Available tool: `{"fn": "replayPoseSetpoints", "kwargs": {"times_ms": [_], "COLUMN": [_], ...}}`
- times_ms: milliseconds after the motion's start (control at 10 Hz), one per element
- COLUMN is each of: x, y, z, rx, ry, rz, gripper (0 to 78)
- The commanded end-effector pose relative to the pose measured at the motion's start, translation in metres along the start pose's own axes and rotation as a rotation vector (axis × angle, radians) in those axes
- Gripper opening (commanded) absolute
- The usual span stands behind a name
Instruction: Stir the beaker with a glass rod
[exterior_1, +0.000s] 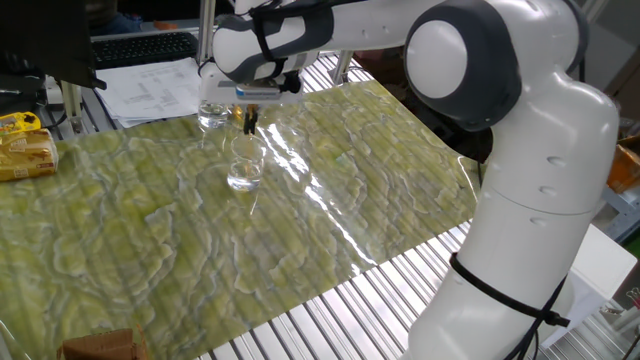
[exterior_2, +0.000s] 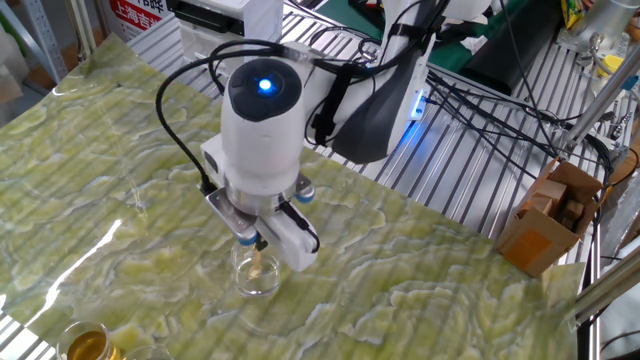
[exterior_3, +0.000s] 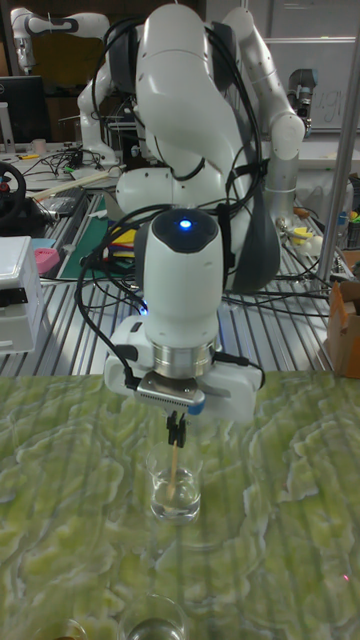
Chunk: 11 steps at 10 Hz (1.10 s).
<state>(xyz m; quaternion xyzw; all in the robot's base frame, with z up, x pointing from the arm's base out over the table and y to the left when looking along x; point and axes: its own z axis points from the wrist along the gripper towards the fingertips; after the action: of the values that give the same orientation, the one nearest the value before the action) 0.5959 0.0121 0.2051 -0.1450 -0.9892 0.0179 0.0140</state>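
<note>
Poised above the beaker (exterior_3: 175, 488), the gripper (exterior_3: 177, 431) is seen with its fingers pressed together on the top of the glass rod (exterior_3: 176, 468), which is held upright and reaches down into the beaker. The beaker is set upright on the green patterned mat (exterior_1: 150, 250), near its middle. A second clear glass vessel (exterior_1: 211, 115) is placed near the mat's far edge, apart from the beaker.

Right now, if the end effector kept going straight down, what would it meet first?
Most likely the bottom of the beaker directly below the end effector; the glass rod it holds already hangs into it.
</note>
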Motion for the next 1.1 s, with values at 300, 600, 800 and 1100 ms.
{"fn": "replayPoseSetpoints", "kwargs": {"times_ms": [300,600,800,1100], "x": [0.013,-0.009,-0.026,-0.035], "y": [0.018,0.026,0.014,-0.009], "z": [-0.005,0.004,0.005,0.006], "rx": [-0.023,-0.020,-0.011,-0.010], "ry": [0.007,-0.024,-0.027,-0.026], "rz": [0.084,0.086,0.032,-0.020], "gripper": [1.2,1.2,1.2,1.2]}}
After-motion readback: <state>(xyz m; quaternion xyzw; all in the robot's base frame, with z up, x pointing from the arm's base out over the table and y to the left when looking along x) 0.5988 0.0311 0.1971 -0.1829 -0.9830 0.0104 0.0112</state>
